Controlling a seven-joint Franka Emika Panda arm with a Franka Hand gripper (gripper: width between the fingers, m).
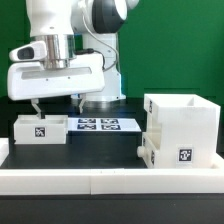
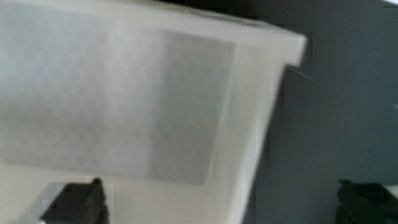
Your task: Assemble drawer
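I'm looking at an arm that is wearing glossy white rounded shells, with a dark ring showing at the joint near its top. The claw is carrying a wide, boxy white body with softly rounded corners, and two short pale fingers are showing beneath it. In the wrist view only their blackish tips are appearing, blurred.

We took the marker board as reference. On the exterior view's left, just beside it, sat one tray, with the gripper above it. On the board's right stood the tall box. The border rail ran before all three, nearer the camera.
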